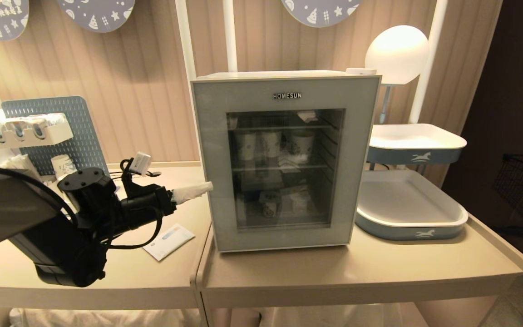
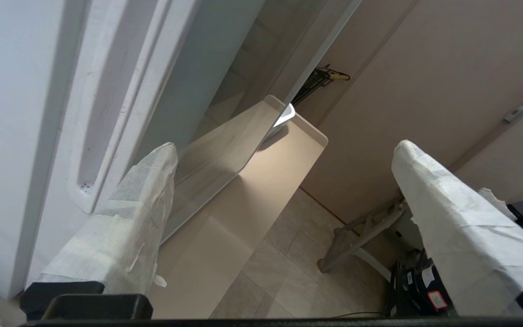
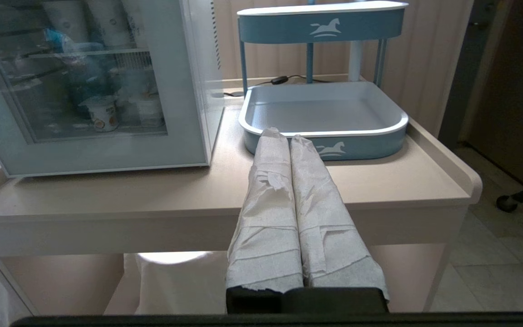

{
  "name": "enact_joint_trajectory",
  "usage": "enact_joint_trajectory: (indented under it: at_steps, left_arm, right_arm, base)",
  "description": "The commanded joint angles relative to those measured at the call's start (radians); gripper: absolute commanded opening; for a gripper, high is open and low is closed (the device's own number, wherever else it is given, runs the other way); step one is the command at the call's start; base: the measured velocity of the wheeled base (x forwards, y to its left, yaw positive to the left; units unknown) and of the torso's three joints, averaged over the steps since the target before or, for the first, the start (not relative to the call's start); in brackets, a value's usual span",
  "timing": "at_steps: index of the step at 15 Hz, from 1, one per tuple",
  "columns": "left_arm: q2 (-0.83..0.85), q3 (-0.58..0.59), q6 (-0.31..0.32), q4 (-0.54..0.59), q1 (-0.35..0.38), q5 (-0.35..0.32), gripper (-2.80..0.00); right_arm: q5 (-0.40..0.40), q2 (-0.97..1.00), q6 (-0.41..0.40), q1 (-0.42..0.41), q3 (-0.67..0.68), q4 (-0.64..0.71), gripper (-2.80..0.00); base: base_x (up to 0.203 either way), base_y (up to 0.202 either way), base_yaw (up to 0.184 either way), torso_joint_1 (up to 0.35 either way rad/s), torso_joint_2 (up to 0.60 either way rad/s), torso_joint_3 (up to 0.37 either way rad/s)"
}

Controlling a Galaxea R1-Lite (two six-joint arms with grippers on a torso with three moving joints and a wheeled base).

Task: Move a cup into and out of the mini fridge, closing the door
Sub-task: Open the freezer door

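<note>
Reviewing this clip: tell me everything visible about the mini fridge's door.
The door is a pale grey-framed panel with a large dark glass window and HOMESUN lettering above it. It looks shut, flush against the white mini fridge, upright on the beige table. Cups and wire shelves show through the glass. The open left end effector sits at the door's left edge, one wrapped finger beside the side recess; contact is unclear.
</note>
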Motion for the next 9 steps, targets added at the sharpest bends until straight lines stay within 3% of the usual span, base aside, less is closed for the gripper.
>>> enact_joint_trajectory:
  at_steps: [1, 7, 9]
  left_arm:
    - [0.002, 0.000, -0.004, -0.009, -0.004, -0.004, 0.00]
    - [-0.002, 0.016, 0.004, -0.009, -0.041, 0.009, 0.00]
    - [-0.021, 0.070, 0.004, -0.009, -0.034, 0.049, 0.00]
  right_arm:
    - [0.001, 0.000, -0.001, 0.000, 0.037, -0.001, -2.80]
    - [0.001, 0.001, -0.001, 0.000, 0.037, -0.001, -2.80]
    - [0.001, 0.001, -0.001, 0.000, 0.037, -0.001, -2.80]
  base:
    - [0.000, 0.000, 0.000, 0.000, 0.00, 0.000]
    - [0.000, 0.000, 0.000, 0.000, 0.00, 0.000]
    - [0.000, 0.000, 0.000, 0.000, 0.00, 0.000]
